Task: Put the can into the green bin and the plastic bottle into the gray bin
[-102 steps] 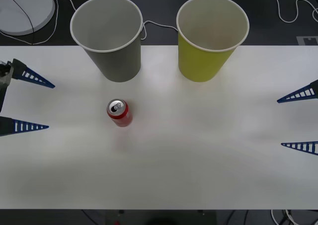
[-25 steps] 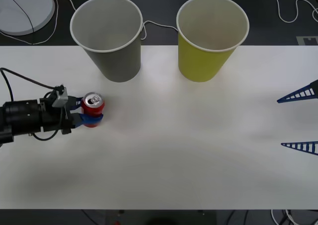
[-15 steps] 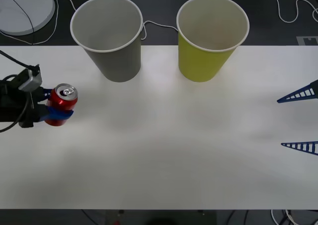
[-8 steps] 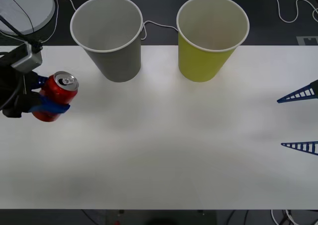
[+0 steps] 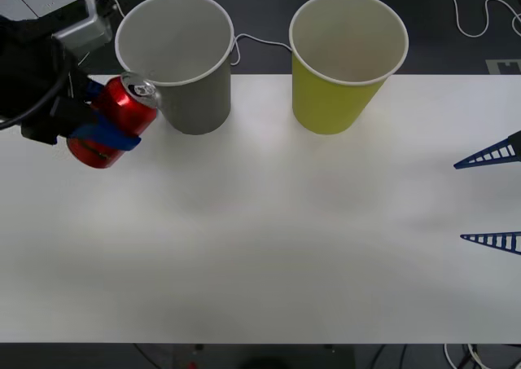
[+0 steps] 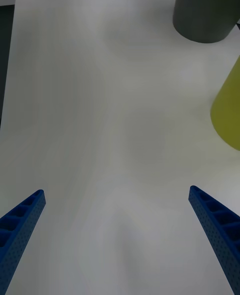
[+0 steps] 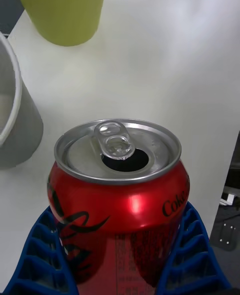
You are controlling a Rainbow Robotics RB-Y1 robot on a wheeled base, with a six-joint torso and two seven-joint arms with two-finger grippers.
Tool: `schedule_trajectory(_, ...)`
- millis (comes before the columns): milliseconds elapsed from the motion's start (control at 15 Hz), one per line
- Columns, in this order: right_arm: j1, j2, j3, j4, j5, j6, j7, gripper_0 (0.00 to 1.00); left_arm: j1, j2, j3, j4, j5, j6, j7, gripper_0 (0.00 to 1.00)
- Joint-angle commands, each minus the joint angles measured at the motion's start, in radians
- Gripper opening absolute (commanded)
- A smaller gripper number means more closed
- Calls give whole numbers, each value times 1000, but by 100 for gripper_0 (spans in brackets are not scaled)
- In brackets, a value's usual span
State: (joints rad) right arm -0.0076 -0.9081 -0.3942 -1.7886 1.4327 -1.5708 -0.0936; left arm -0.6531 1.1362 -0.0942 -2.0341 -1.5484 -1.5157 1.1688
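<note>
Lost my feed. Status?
Left hand shut on small red drink can, lifted, tilted, beside gray paper bin. Right hand open, parked. Yellow-green bin beyond the gray one.

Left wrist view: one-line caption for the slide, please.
Left gripper clamps the opened red can above the white table, gray bin and green bin beyond.

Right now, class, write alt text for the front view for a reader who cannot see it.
The left hand holds the tilted red can beside the gray bin. The green bin stands to its right; the right hand waits open at the table's right edge.
</note>
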Motion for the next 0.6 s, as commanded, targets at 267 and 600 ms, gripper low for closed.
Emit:
schedule_trajectory(267, 0, 0, 0, 0, 0, 0, 0, 100, -418, -39, -340, 146, -10, 23, 138, 0)
schedule_trajectory(600, 0, 0, 0, 0, 0, 0, 0, 100, -712, -194, -592, 388, -27, 120, 173, 0)
